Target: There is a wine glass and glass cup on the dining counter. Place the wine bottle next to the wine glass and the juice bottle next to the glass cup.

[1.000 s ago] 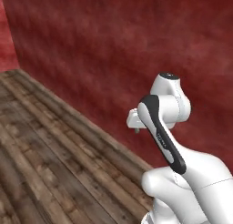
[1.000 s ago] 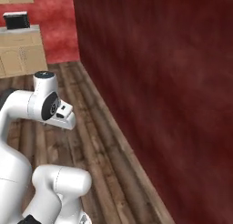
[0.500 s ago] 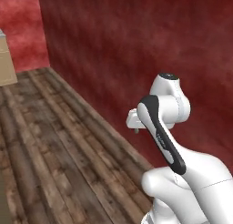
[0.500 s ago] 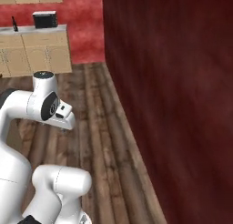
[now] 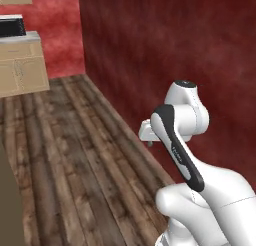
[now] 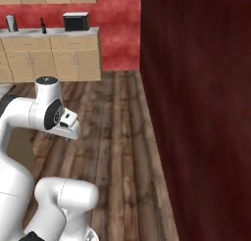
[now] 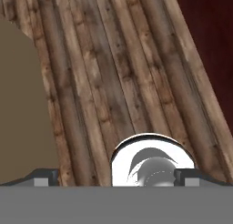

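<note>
My gripper (image 7: 116, 178) points down at the wooden floor, open, with its two dark fingertips (image 7: 45, 177) far apart and nothing between them. The hand (image 5: 148, 132) is tucked in close to the arm, well above the floor, and shows again as the hand (image 6: 67, 126) in the right base view. On the far wall counter (image 6: 49, 33) stands a slim dark long-necked bottle (image 6: 43, 25) that looks like the wine bottle, too small to make out in detail. The wine glass, the glass cup and the juice bottle are out of view; the dining counter is partly in view at my left.
A dark red wall (image 6: 196, 112) runs close along my right side. A black box-shaped appliance (image 6: 76, 21) and a grey jug (image 6: 11, 23) stand on the wall counter. A flat beige-brown panel (image 5: 9, 200) rises at my left. Plank floor (image 5: 75, 140) stretches ahead.
The whole picture has shifted, so the base has turned. The wall counter and its cabinets have come into view. The arm keeps the same folded pose and the gripper stays open.
</note>
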